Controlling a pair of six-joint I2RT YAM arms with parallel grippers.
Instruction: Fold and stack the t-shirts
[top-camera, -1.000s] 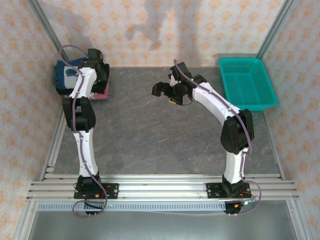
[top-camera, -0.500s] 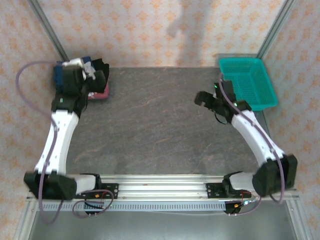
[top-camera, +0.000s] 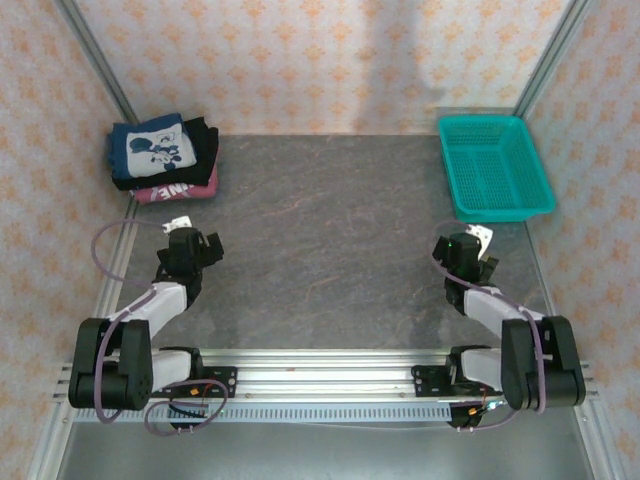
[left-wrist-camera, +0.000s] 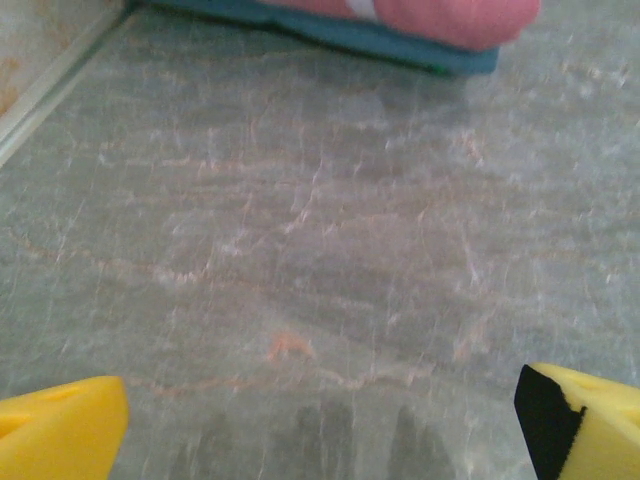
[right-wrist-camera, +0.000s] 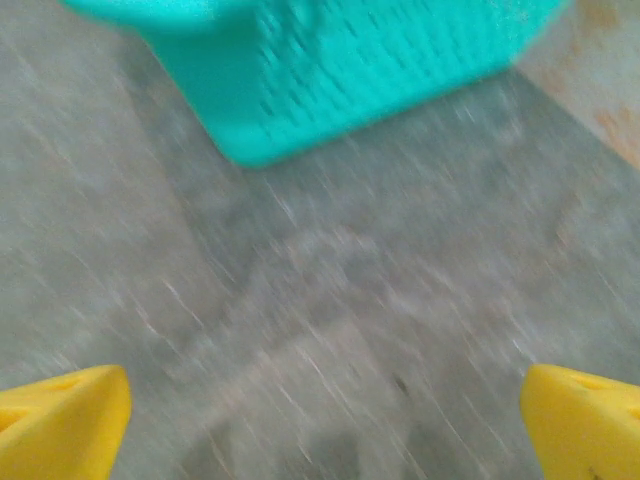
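Observation:
The t-shirts lie folded in one stack at the back left corner: the navy one with the white cartoon print (top-camera: 150, 148) on top, the black one (top-camera: 201, 139) under it, the pink one with white letters (top-camera: 178, 188) under that, a teal-blue one at the bottom. My left gripper (top-camera: 191, 244) sits low over the table in front of the stack, apart from it, open and empty. In the left wrist view the pink t-shirt's edge (left-wrist-camera: 420, 15) lies far ahead of the open gripper (left-wrist-camera: 325, 440). My right gripper (top-camera: 463, 247) is open and empty near the front right, its yellow fingertips (right-wrist-camera: 60, 425) wide apart.
A teal plastic basket (top-camera: 495, 165) stands at the back right, also seen blurred ahead of the right gripper (right-wrist-camera: 325, 430) as the basket wall (right-wrist-camera: 330, 70). Grey stone-look table (top-camera: 330, 230) between the arms; metal frame rails along the sides and front.
Both arms have pulled back from the rear of the table and folded down near the front. The left gripper opened wide and left the stack; the stack stays put.

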